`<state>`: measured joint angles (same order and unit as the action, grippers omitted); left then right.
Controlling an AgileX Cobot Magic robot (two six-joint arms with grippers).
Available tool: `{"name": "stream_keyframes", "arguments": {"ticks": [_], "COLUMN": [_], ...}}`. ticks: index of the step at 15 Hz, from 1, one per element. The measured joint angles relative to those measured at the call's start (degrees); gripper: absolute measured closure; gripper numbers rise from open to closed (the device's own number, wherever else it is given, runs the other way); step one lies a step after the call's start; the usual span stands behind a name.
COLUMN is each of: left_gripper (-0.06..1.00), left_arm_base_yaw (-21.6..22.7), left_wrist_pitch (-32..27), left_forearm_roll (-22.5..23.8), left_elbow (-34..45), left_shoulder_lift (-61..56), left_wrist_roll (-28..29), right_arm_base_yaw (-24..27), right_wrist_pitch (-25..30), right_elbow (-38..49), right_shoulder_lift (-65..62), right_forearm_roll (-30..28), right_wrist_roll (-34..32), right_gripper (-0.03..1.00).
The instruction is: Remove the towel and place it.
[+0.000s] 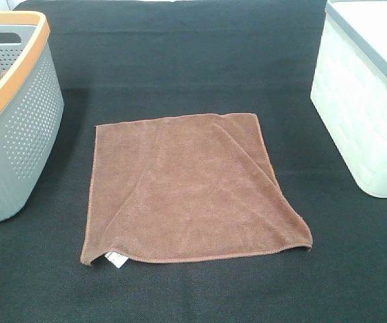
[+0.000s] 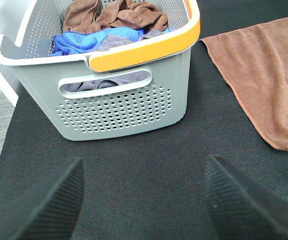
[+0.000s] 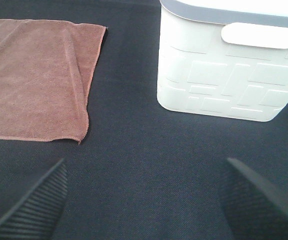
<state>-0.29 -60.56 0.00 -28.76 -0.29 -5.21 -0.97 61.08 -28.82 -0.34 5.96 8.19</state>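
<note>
Towel [image 1: 190, 188] apart from both end effectors

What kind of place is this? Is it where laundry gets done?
Probably a laundry-sorting table: a grey perforated plastic basket full of crumpled cloths, a reddish-brown square terry towel spread on the black cloth-covered table, and a white plastic bin.

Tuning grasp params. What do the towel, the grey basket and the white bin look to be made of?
The towel: soft reddish-brown microfibre or terry by its fuzzy matte nap, with a stitched hem and a white tag at one corner.
The grey basket: likely moulded plastic, matte, its walls perforated with holes, with an orange rim.
The white bin: likely rigid plastic, smooth with an embossed block pattern and a grey rim.
</note>
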Motion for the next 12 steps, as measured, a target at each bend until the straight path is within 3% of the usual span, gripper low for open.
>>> {"name": "stream_keyframes", "arguments": {"ticks": [12], "left_gripper": [0.29], "left_arm_base_yaw": [0.0], "left_wrist_pitch": [0.0], "left_forearm_roll": [0.0], "left_elbow": [0.0], "left_shoulder_lift": [0.0], "left_wrist_roll": [0.0], "right_arm_base_yaw": [0.0], "right_wrist_pitch": [0.0], "right_elbow": [0.0], "right_shoulder_lift": [0.0], "right_forearm_roll": [0.0], "right_wrist_roll": [0.0], "right_gripper": [0.19]}}
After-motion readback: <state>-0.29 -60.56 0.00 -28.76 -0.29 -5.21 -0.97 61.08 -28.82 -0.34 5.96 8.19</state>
